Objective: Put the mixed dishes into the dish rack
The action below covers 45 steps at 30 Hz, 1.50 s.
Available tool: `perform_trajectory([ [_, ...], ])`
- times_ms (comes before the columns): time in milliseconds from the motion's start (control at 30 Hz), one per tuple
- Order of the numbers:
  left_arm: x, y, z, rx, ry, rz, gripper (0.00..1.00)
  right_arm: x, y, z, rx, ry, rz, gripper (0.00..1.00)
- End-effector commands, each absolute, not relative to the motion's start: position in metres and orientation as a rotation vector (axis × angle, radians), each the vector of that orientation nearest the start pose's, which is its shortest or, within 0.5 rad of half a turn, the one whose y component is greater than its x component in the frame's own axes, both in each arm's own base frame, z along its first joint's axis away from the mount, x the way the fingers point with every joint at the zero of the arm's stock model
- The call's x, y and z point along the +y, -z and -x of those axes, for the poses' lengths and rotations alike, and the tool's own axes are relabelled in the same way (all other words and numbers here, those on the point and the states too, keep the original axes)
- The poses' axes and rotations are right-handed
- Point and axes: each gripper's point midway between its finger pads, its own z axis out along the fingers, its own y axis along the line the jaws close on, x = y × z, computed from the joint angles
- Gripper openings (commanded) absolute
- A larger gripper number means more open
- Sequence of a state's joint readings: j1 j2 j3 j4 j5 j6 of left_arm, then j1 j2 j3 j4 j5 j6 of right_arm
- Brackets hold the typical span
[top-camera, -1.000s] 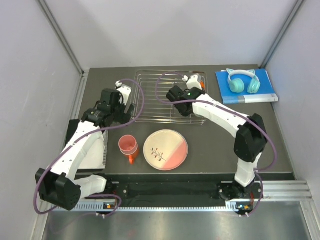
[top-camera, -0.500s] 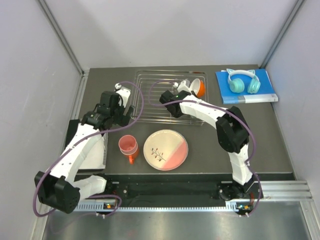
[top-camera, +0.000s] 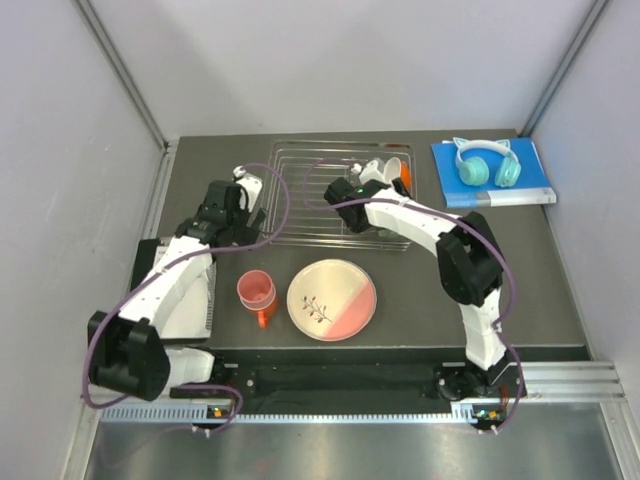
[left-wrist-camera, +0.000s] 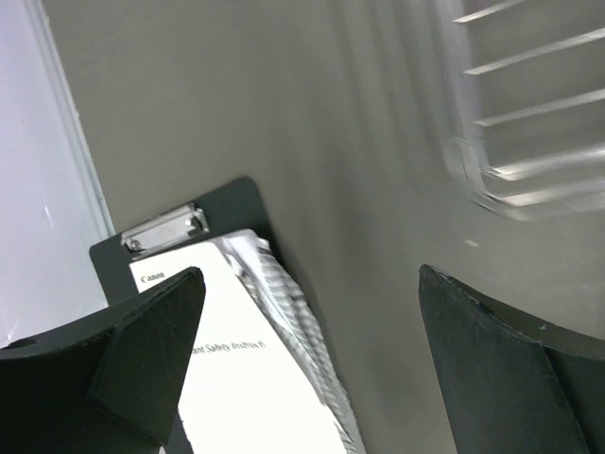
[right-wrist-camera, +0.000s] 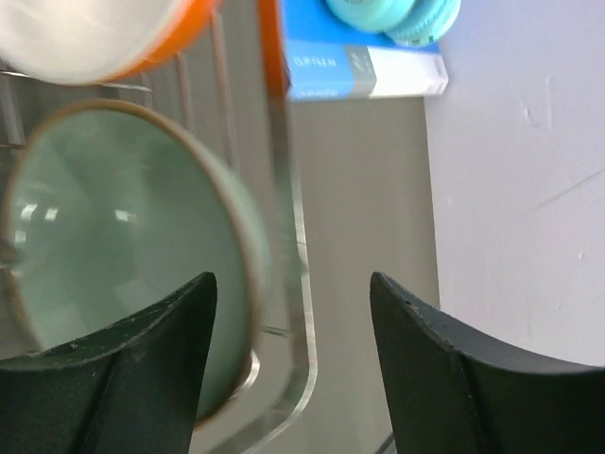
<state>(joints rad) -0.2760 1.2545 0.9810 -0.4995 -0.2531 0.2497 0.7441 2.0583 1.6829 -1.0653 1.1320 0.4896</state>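
The silver wire dish rack [top-camera: 322,212] lies at the back middle of the table. At its right end my right gripper [top-camera: 374,172] stands open. In the right wrist view the right gripper [right-wrist-camera: 291,284] straddles the rack's rim wire [right-wrist-camera: 295,312]. A mint-green bowl [right-wrist-camera: 123,255] stands on edge inside, its rim just clear of the left finger. An orange bowl [right-wrist-camera: 95,38] [top-camera: 402,176] stands behind it. My left gripper [top-camera: 243,180] [left-wrist-camera: 310,274] hangs open and empty left of the rack. An orange handled mug [top-camera: 257,293] and a cream-and-pink sprig plate [top-camera: 332,299] rest on the table in front.
A blue book [top-camera: 497,188] with teal cat-ear headphones [top-camera: 485,160] on it lies at the back right. A clipboard with white paper [left-wrist-camera: 236,350] [top-camera: 192,300] sits at the left edge under the left arm. Walls close in on both sides.
My right gripper has opened from shut, with the mint-green bowl left standing in the rack. Its arm came down over the rack. The left arm shifted a little back and to the right.
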Motion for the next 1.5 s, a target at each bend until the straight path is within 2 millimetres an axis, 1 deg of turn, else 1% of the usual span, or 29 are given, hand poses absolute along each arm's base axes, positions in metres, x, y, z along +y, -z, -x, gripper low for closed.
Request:
perform_trajectory([
  [0, -0.010, -0.164, -0.379, 2.217, -0.365, -0.389, 0.99, 0.121, -0.187, -0.379, 2.162, 0.877, 0.030, 0.66],
  [33, 0.004, -0.167, -0.389, 2.209, -0.382, -0.343, 0.99, 0.114, -0.196, -0.376, 2.157, 0.855, 0.015, 0.68],
  [67, 0.010, -0.159, -0.394, 2.230, -0.391, -0.331, 0.99, 0.112, -0.193, -0.374, 2.160, 0.856, 0.021, 0.71],
  [133, 0.023, -0.159, -0.406, 2.228, -0.413, -0.288, 0.99, 0.109, -0.197, -0.370, 2.157, 0.845, 0.015, 0.73],
  [200, 0.025, -0.148, -0.416, 2.243, -0.430, -0.280, 0.99, 0.107, -0.193, -0.366, 2.170, 0.835, 0.016, 0.73],
  [233, 0.025, -0.148, -0.422, 2.240, -0.426, -0.270, 0.99, 0.107, -0.195, -0.364, 2.170, 0.820, 0.010, 0.73],
  [267, 0.023, -0.134, -0.423, 2.281, -0.413, -0.278, 0.99, 0.109, -0.194, -0.364, 2.177, 0.795, 0.004, 0.74],
  [333, 0.014, -0.134, -0.429, 2.304, -0.365, -0.252, 0.98, 0.110, -0.198, -0.362, 2.178, 0.756, -0.008, 0.75],
  [367, 0.009, -0.128, -0.430, 2.328, -0.331, -0.248, 0.98, 0.112, -0.199, -0.362, 2.186, 0.720, -0.012, 0.75],
  [400, 0.004, -0.126, -0.427, 2.353, -0.299, -0.238, 0.98, 0.113, -0.199, -0.360, 2.191, 0.705, -0.012, 0.76],
  [500, -0.011, -0.131, -0.424, 2.343, -0.215, -0.251, 0.98, 0.121, -0.210, -0.359, 2.187, 0.591, -0.011, 0.80],
  [533, -0.015, -0.130, -0.420, 2.351, -0.195, -0.263, 0.98, 0.121, -0.222, -0.356, 2.168, 0.546, -0.013, 0.82],
  [600, -0.023, -0.138, -0.415, 2.329, -0.150, -0.275, 0.98, 0.131, -0.229, -0.357, 2.151, 0.426, -0.009, 0.84],
  [633, -0.026, -0.136, -0.411, 2.332, -0.137, -0.286, 0.98, 0.132, -0.244, -0.354, 2.121, 0.369, 0.002, 0.88],
  [700, -0.032, -0.137, -0.405, 2.324, -0.111, -0.302, 0.98, 0.145, -0.250, -0.353, 2.103, 0.242, 0.028, 0.90],
  [733, -0.036, -0.140, -0.404, 2.310, -0.101, -0.313, 0.98, 0.146, -0.261, -0.349, 2.076, 0.188, 0.032, 0.91],
  [767, -0.039, -0.139, -0.403, 2.308, -0.095, -0.313, 0.98, 0.155, -0.261, -0.348, 2.070, 0.121, 0.060, 0.91],
  [833, -0.047, -0.138, -0.401, 2.305, -0.068, -0.325, 0.98, 0.157, -0.271, -0.340, 2.040, 0.052, 0.075, 0.91],
  [933, -0.059, -0.133, -0.395, 2.320, -0.048, -0.346, 0.98, 0.155, -0.272, -0.327, 2.039, -0.004, 0.092, 0.92],
  [1033, -0.069, -0.129, -0.389, 2.325, -0.044, -0.377, 0.98, 0.150, -0.264, -0.311, 2.069, -0.042, 0.094, 0.92],
  [1100, -0.074, -0.124, -0.384, 2.333, -0.039, -0.390, 0.98, 0.152, -0.250, -0.298, 2.109, -0.088, 0.117, 0.92],
  [1133, -0.076, -0.124, -0.382, 2.334, -0.032, -0.395, 0.98, 0.153, -0.251, -0.289, 2.107, -0.121, 0.125, 0.92],
  [1167, -0.078, -0.123, -0.380, 2.334, -0.030, -0.402, 0.98, 0.155, -0.237, -0.280, 2.139, -0.144, 0.153, 0.91],
  [1233, -0.083, -0.122, -0.375, 2.335, -0.030, -0.422, 0.98, 0.156, -0.230, -0.266, 2.158, -0.191, 0.173, 0.91],
  [1267, -0.085, -0.124, -0.373, 2.332, -0.029, -0.425, 0.98, 0.161, -0.219, -0.257, 2.193, -0.229, 0.205, 0.91],
  [1333, -0.088, -0.128, -0.370, 2.327, -0.020, -0.436, 0.98, 0.167, -0.210, -0.244, 2.223, -0.300, 0.214, 0.89],
  [1367, -0.088, -0.130, -0.369, 2.324, -0.017, -0.438, 0.98, 0.176, -0.199, -0.233, 2.258, -0.375, 0.249, 0.89],
  [1433, -0.086, -0.136, -0.365, 2.324, -0.032, -0.440, 0.98, 0.187, -0.197, -0.224, 2.253, -0.475, 0.253, 0.86],
  [1467, -0.084, -0.139, -0.364, 2.323, -0.047, -0.440, 0.98, 0.193, -0.188, -0.217, 2.275, -0.520, 0.271, 0.85],
])
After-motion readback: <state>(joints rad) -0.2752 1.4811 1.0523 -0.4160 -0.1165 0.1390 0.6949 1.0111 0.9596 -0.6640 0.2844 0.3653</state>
